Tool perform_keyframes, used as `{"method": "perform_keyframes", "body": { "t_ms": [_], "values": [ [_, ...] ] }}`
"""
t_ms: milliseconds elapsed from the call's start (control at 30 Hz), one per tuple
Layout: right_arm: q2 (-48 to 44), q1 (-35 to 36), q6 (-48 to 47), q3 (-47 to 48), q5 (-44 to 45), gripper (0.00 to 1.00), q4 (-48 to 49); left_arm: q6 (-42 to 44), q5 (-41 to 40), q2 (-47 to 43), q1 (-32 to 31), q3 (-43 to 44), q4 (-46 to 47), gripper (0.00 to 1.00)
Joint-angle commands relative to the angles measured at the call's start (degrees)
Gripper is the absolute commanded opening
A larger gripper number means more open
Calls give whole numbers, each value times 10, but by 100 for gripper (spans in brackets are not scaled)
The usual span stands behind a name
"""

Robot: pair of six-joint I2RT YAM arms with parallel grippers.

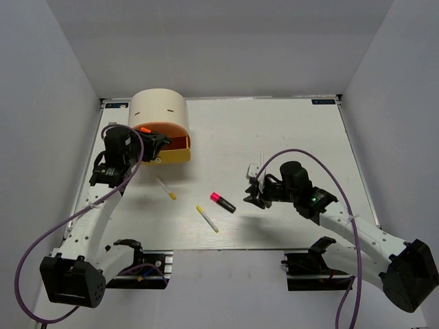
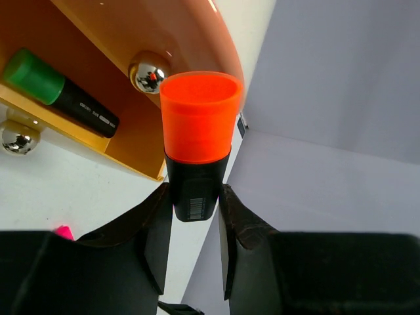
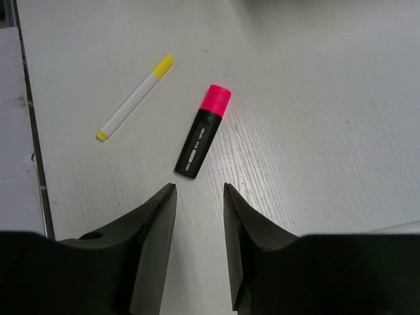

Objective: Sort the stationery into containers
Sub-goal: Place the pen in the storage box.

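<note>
My left gripper [image 2: 195, 194] is shut on a black highlighter with an orange cap [image 2: 198, 125], held cap-forward at the open drawer [image 1: 173, 148] of the beige cabinet [image 1: 159, 108]. The gripper [image 1: 160, 142] shows over that drawer in the top view. A green-capped highlighter [image 2: 58, 92] lies in the yellow drawer [image 2: 131, 161]. My right gripper [image 3: 199, 189] is open and empty, just short of a pink-capped highlighter [image 3: 203, 133] lying on the table [image 1: 222, 202]. Two white pens with yellow tips [image 1: 165, 188] [image 1: 207, 218] lie on the table; one shows in the right wrist view [image 3: 134, 98].
Round metal knobs [image 2: 149, 71] [image 2: 18, 138] sit on the orange and yellow drawer fronts. A small whitish object [image 1: 254, 168] lies just behind my right gripper [image 1: 252, 195]. Grey walls close the table on three sides.
</note>
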Motion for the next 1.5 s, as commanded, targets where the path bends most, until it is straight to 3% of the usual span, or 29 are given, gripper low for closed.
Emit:
{"method": "perform_keyframes", "body": {
  "t_ms": [0, 100, 500, 533, 767, 1067, 1267, 1467],
  "values": [
    [-8, -2, -7, -4, 3, 41, 21, -27, -21, 10, -1, 8, 4, 1],
    [-8, -2, -6, -4, 5, 48, 21, -51, -16, 17, -1, 3, -2, 9],
    [-1, -2, -4, -4, 3, 49, 28, -95, -33, 36, -1, -3, 5, 32],
    [0, -2, -4, -2, 3, 50, 27, -95, -33, 41, -1, -3, 11, 38],
    [8, -1, -12, -1, -3, 59, 30, -95, -33, 48, -1, 3, 0, 61],
    [49, 0, 17, 23, 3, 59, 31, -87, -15, 43, -1, -2, 19, 66],
    [159, 7, 77, 101, 2, 55, 20, 36, 69, -48, 6, -76, 74, 74],
    [305, 34, 88, 229, 45, 59, -56, 102, 91, -209, 7, -196, 56, 97]
  ]
}}
